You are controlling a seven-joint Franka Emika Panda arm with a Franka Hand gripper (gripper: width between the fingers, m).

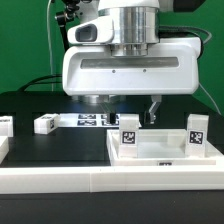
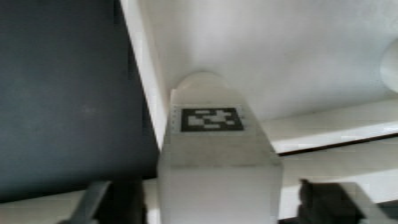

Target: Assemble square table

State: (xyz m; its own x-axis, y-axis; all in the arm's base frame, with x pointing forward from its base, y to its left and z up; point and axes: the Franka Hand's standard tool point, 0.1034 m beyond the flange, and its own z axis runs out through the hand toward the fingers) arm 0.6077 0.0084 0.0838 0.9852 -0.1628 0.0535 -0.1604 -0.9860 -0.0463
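Note:
The white square tabletop (image 1: 160,152) lies at the exterior view's front right. Two short white legs with tags stand on it, one at its left edge (image 1: 128,136) and one toward the right (image 1: 197,131). A third leg (image 1: 45,124) lies on the black table to the left. My gripper (image 1: 141,117) hangs low over the left-edge leg. In the wrist view that tagged leg (image 2: 214,125) stands between my fingers (image 2: 331,202) over the tabletop (image 2: 302,60). The jaws straddle it, open, with a narrow gap showing on each side.
The marker board (image 1: 93,120) lies to the right of the lying leg. A long white rail (image 1: 100,180) runs along the front of the black table. Another white part (image 1: 4,127) sits at the far left edge. The arm's bulky white body fills the upper middle.

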